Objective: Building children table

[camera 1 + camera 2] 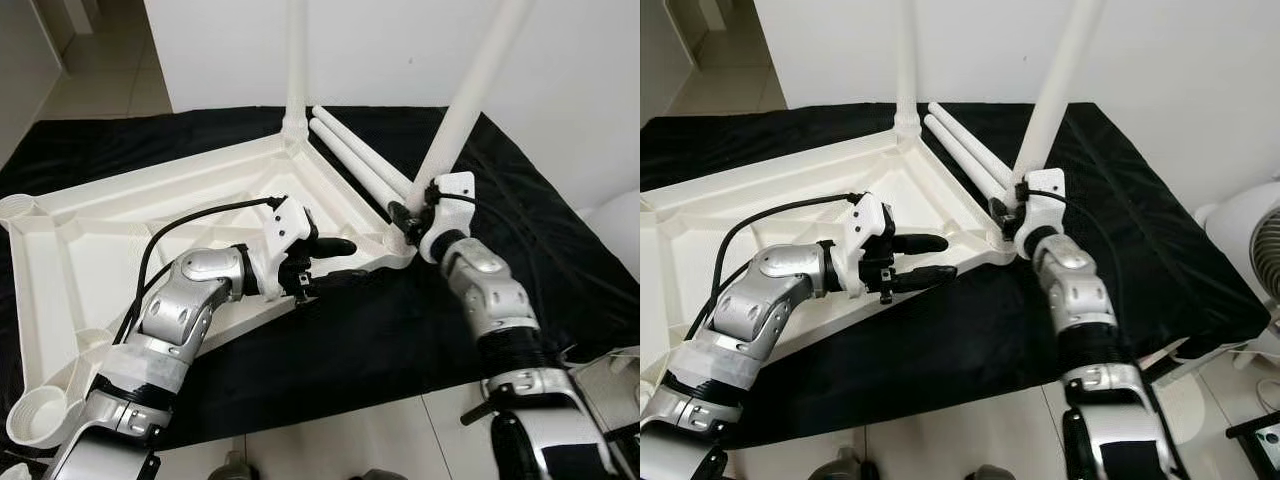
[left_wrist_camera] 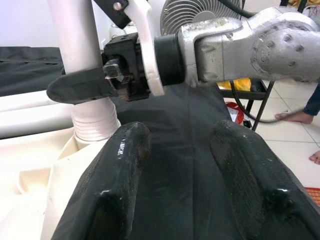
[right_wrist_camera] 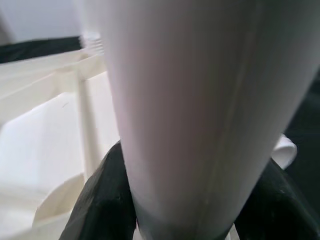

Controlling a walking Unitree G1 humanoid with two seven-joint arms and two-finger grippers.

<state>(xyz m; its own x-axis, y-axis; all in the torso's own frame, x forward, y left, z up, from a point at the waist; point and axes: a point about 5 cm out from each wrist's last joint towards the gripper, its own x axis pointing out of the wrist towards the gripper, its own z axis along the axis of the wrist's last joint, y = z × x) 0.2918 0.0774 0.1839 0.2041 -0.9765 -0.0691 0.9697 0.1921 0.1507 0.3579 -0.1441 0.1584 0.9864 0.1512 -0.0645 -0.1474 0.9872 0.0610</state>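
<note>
The white plastic children's tabletop (image 1: 150, 230) lies upside down on a black cloth (image 1: 330, 350) spread over a raised table, ribs and corner sockets facing up. One white tubular leg (image 1: 294, 60) already stands upright in the far corner socket. Two more loose white legs (image 1: 355, 155) lie side by side on the cloth along the tabletop's right edge.

The right gripper (image 1: 408, 222) is clenched around the base of a slanting white leg (image 1: 470, 95), right where it meets the near right corner socket (image 1: 395, 255); the right wrist view shows its black fingers (image 3: 105, 200) hugging the tube on both sides. That leg leans noticeably rather than standing straight.

The left gripper (image 1: 330, 262) hovers just beside that same corner, above the tabletop's near edge, its two fingers spread and holding nothing.

The worry from here, I'd say, is the tilt. If the leg is pushed or twisted while leaning, its threaded end (image 2: 95, 122) could bind or cross in the socket. The light tabletop might also slide or lift on the cloth, since nothing pins it down. A slipping grip could let the long leg topple toward the loose ones.
</note>
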